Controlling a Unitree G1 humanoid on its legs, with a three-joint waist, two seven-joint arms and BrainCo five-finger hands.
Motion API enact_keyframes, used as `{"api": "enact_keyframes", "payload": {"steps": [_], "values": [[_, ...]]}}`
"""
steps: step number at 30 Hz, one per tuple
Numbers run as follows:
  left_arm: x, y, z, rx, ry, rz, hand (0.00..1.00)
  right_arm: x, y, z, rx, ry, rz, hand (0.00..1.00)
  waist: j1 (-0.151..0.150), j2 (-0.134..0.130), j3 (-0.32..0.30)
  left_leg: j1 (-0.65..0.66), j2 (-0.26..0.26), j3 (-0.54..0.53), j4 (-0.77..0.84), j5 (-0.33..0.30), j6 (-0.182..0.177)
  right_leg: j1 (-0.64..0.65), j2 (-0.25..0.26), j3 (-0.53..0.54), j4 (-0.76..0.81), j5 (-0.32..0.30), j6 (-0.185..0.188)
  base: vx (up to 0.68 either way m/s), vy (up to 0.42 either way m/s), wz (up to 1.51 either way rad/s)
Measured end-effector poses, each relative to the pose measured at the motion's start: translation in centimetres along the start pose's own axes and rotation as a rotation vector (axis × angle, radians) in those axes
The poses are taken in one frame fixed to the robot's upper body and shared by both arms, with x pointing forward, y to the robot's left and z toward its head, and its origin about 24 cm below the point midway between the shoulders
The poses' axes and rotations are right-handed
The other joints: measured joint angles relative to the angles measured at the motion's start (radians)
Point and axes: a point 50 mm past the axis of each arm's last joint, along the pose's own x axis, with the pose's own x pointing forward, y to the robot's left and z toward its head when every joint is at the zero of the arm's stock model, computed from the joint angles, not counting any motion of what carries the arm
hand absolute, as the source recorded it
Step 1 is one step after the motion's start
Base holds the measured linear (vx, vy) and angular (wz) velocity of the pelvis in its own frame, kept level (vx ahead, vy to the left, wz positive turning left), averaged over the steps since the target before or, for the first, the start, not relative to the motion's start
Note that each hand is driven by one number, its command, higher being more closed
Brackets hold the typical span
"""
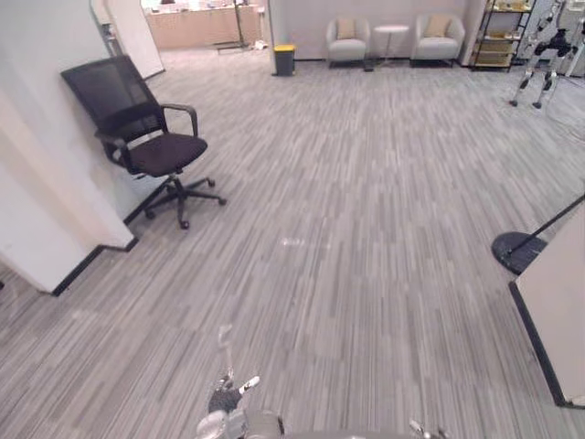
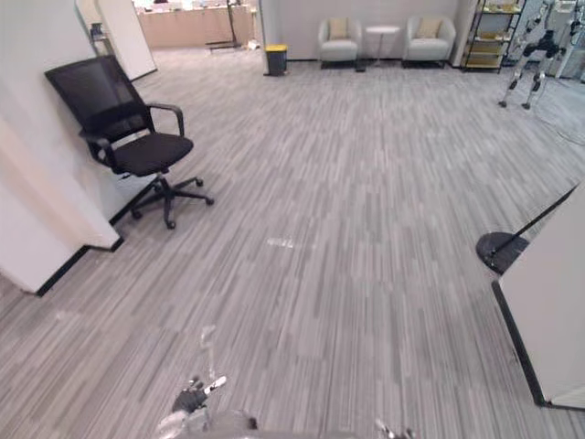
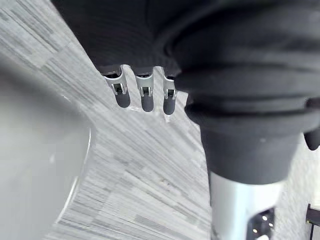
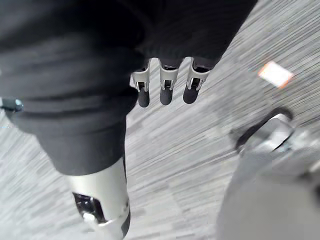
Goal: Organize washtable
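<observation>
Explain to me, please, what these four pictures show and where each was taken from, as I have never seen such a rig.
This is a humanoid robot on two legs, with cameras on its head and on each wrist. The two wide pictures come from the two eyes of its head camera, so they show one scene: a grey striped carpet floor, a black mesh office chair on castors by a white wall on the robot's left, and, far off, a yellow-lidded bin, two beige armchairs and another humanoid robot. The two close pictures look along each hand from its wrist. The left hand and the right hand each show a dark ribbed cover and silver, dark-tipped fingers hanging relaxed above the carpet. Both hands hold nothing.
</observation>
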Motion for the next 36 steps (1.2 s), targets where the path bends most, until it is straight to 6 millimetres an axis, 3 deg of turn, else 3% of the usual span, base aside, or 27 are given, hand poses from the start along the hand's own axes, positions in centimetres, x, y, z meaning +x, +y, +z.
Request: {"api": "enact_keyframes", "payload": {"steps": [2,3,4,5,6,7,8,9,10,12,13,14,15,17,18,20,21,22,23,24,25,26,28,30,31,33,36], "values": [[-0.2,1.0,-0.6,-0.031,0.017,0.033,0.0,-0.2,-0.1,-0.6,0.011,0.013,-0.006,0.0,0.029,-0.022,-0.012,-0.013,-0.028,-0.033,-0.056,0.043,0.007,0.055,-0.029,0.035,-0.014,-0.054,0.009,0.69,0.184,-0.5],[-0.4,1.8,-1.0,-0.052,0.024,0.064,0.0,-0.5,0.0,-1.7,0.025,0.041,-0.01,0.0,0.035,-0.056,-0.041,-0.004,-0.055,-0.002,-0.034,0.105,0.075,0.07,-0.066,0.059,0.011,-0.084,0.056,0.62,0.17,-0.36],[-0.5,2.0,-1.2,-0.056,0.035,0.072,0.0,-0.6,-0.1,-1.8,0.034,0.045,-0.015,0.0,0.028,-0.058,-0.046,0.004,-0.058,0.011,-0.026,0.135,0.106,0.062,-0.072,0.069,0.054,-0.088,0.064,0.93,0.271,-0.36],[-0.4,2.5,-1.4,-0.046,0.052,0.082,0.0,-0.7,-0.2,-2.4,0.064,0.063,-0.029,0.0,0.022,-0.081,-0.052,0.039,-0.086,0.034,-0.007,0.144,0.14,-0.014,-0.082,0.083,0.287,-0.091,0.081,0.63,0.197,-0.26],[-0.4,2.7,-1.3,-0.034,0.053,0.083,0.0,-0.8,-0.2,-2.8,0.082,0.081,-0.036,0.0,0.02,-0.096,-0.053,0.071,-0.108,0.043,-0.023,0.123,0.149,-0.067,-0.088,0.085,0.425,-0.062,0.129,0.71,0.23,-0.16],[-0.2,2.9,-0.9,-0.008,0.05,0.081,0.0,-1.0,-0.3,-3.5,0.108,0.109,-0.049,0.0,0.006,-0.118,-0.039,0.124,-0.134,0.039,-0.041,0.095,0.165,-0.131,-0.088,0.09,0.608,0.041,0.254,0.69,0.202,0.3],[0.0,3.1,-0.8,0.028,0.064,0.076,0.0,-1.2,-0.7,-4.3,0.12,0.142,-0.067,0.0,-0.029,-0.113,-0.023,0.187,-0.153,0.02,-0.049,0.066,0.174,-0.207,-0.084,0.085,0.816,0.164,0.326,0.81,0.218,0.43],[0.1,3.0,-1.0,0.062,0.089,0.065,0.0,-1.4,-1.4,-4.4,0.109,0.149,-0.083,0.0,-0.04,-0.117,-0.011,0.266,-0.156,0.011,-0.057,0.036,0.182,-0.282,-0.089,0.058,0.977,0.163,0.323,0.67,0.168,0.38],[0.1,2.9,-1.1,0.069,0.099,0.06,0.0,-1.4,-1.6,-4.4,0.099,0.147,-0.083,0.0,-0.045,-0.103,-0.003,0.303,-0.155,0.01,-0.07,0.027,0.186,-0.32,-0.092,0.049,1.025,0.156,0.315,0.62,0.152,-0.04],[0.4,1.7,-0.7,0.096,0.087,0.026,0.0,-1.3,-1.6,-3.9,0.086,0.12,-0.069,0.0,-0.059,-0.087,0.001,0.418,-0.15,0.014,-0.158,0.015,0.193,-0.485,-0.095,0.013,1.045,0.118,0.245,0.55,0.122,-0.12],[0.7,0.5,0.0,0.095,0.066,-0.002,0.0,-1.3,-1.5,-3.6,0.087,0.099,-0.057,0.0,-0.057,-0.083,0.011,0.474,-0.145,0.013,-0.206,-0.007,0.181,-0.586,-0.093,-0.011,0.938,0.085,0.196,0.5,0.083,-0.06],[0.8,0.2,0.2,0.092,0.062,-0.008,0.0,-1.2,-1.4,-3.5,0.088,0.096,-0.056,0.0,-0.056,-0.083,0.017,0.491,-0.145,0.013,-0.215,-0.009,0.179,-0.597,-0.093,-0.016,0.902,0.078,0.186,0.49,0.069,0.03],[0.8,-0.8,0.3,0.082,0.059,-0.033,0.0,-1.3,-1.5,-3.5,0.085,0.095,-0.057,0.0,-0.064,-0.08,0.028,0.546,-0.144,0.003,-0.242,-0.012,0.183,-0.613,-0.103,-0.047,0.732,0.073,0.168,0.49,0.018,0.27],[0.8,-2.8,0.4,0.065,0.049,-0.078,0.0,-1.6,-2.2,-4.1,0.085,0.104,-0.075,0.0,-0.071,-0.059,0.027,0.587,-0.127,-0.04,-0.248,-0.071,0.172,-0.597,-0.106,-0.097,0.41,0.112,0.146,0.53,-0.022,0.59],[0.7,-3.7,0.8,0.025,0.034,-0.099,0.0,-2.0,-2.6,-4.9,0.085,0.131,-0.086,0.0,-0.077,-0.072,0.028,0.607,-0.138,-0.073,-0.243,-0.12,0.15,-0.562,-0.124,-0.089,0.196,0.162,0.151,0.47,-0.142,0.84],[0.4,-4.3,0.0,-0.04,0.066,-0.125,0.0,-2.5,-3.3,-5.7,0.082,0.162,-0.104,0.0,-0.087,-0.06,0.023,0.641,-0.127,-0.111,-0.202,-0.202,0.148,-0.565,-0.11,-0.051,0.235,0.219,0.103,0.52,-0.184,0.7],[0.2,-3.9,-0.6,-0.081,0.083,-0.107,0.0,-2.6,-3.9,-5.9,0.075,0.171,-0.121,0.0,-0.102,-0.032,0.005,0.654,-0.097,-0.12,-0.149,-0.219,0.119,-0.557,-0.079,-0.06,0.288,0.224,0.092,0.6,-0.19,0.43],[0.1,-3.6,-0.8,-0.123,0.085,-0.09,0.0,-2.6,-4.4,-5.7,0.071,0.177,-0.135,0.0,-0.097,-0.008,-0.003,0.591,-0.061,-0.099,0.019,-0.216,0.113,-0.537,-0.067,-0.082,0.306,0.19,0.065,0.61,-0.186,0.44],[0.1,-3.6,-0.8,-0.14,0.086,-0.085,0.0,-2.6,-4.7,-5.7,0.074,0.175,-0.142,0.0,-0.1,0.0,-0.003,0.547,-0.041,-0.097,0.133,-0.201,0.09,-0.518,-0.061,-0.096,0.3,0.174,0.056,0.6,-0.173,0.37],[0.2,-3.3,-0.7,-0.185,0.083,-0.067,0.0,-2.6,-4.9,-5.3,0.093,0.161,-0.151,0.0,-0.1,0.022,-0.004,0.444,-0.006,-0.107,0.388,-0.116,-0.008,-0.475,-0.047,-0.118,0.299,0.137,0.032,0.57,-0.154,0.21],[0.2,-2.7,-0.8,-0.224,0.086,-0.042,0.0,-2.5,-5.2,-5.2,0.09,0.156,-0.157,0.0,-0.08,0.021,0.003,0.345,0.034,-0.131,0.618,0.039,-0.082,-0.418,-0.019,-0.119,0.292,0.104,0.003,0.67,-0.172,-0.02],[0.2,-2.2,-0.9,-0.236,0.087,-0.026,0.0,-2.5,-5.2,-5.0,0.082,0.153,-0.155,0.0,-0.066,0.024,0.005,0.308,0.058,-0.135,0.724,0.066,-0.095,-0.38,-0.003,-0.116,0.283,0.088,-0.009,0.67,-0.145,-0.36],[0.0,-0.9,-1.0,-0.249,0.072,0.009,0.0,-2.3,-5.0,-4.6,0.041,0.15,-0.142,0.0,-0.056,0.012,0.01,0.216,0.094,-0.127,0.899,0.046,-0.061,-0.256,0.022,-0.099,0.224,0.063,-0.035,0.54,-0.072,-0.46],[0.1,0.4,-0.7,-0.229,0.055,0.035,0.0,-1.2,-2.8,-3.0,0.054,0.103,-0.09,0.0,-0.041,-0.019,0.002,0.127,0.105,-0.045,0.774,-0.011,0.015,-0.147,0.015,-0.029,0.134,0.059,-0.041,0.47,-0.028,-0.77],[0.0,0.5,-0.9,-0.229,0.058,0.039,0.0,-0.8,-2.2,-2.3,0.065,0.08,-0.075,0.0,-0.037,-0.016,0.004,0.113,0.106,-0.027,0.69,-0.021,0.03,-0.124,0.014,-0.008,0.113,0.061,-0.038,0.46,0.024,-0.92],[-0.1,1.2,-1.2,-0.201,0.062,0.06,0.0,0.0,0.0,-0.4,0.094,0.021,-0.023,0.0,-0.021,-0.019,0.004,0.132,0.07,-0.007,0.24,-0.022,0.031,-0.062,-0.004,0.062,0.065,0.048,-0.015,0.46,0.095,-0.84],[-0.4,1.7,-1.9,-0.18,0.086,0.083,0.0,0.2,1.3,0.7,0.072,-0.033,0.022,0.0,0.004,-0.017,0.002,0.139,0.02,-0.101,-0.066,0.002,0.004,-0.032,-0.031,0.146,0.051,0.003,0.023,0.48,0.233,-0.81]]}}
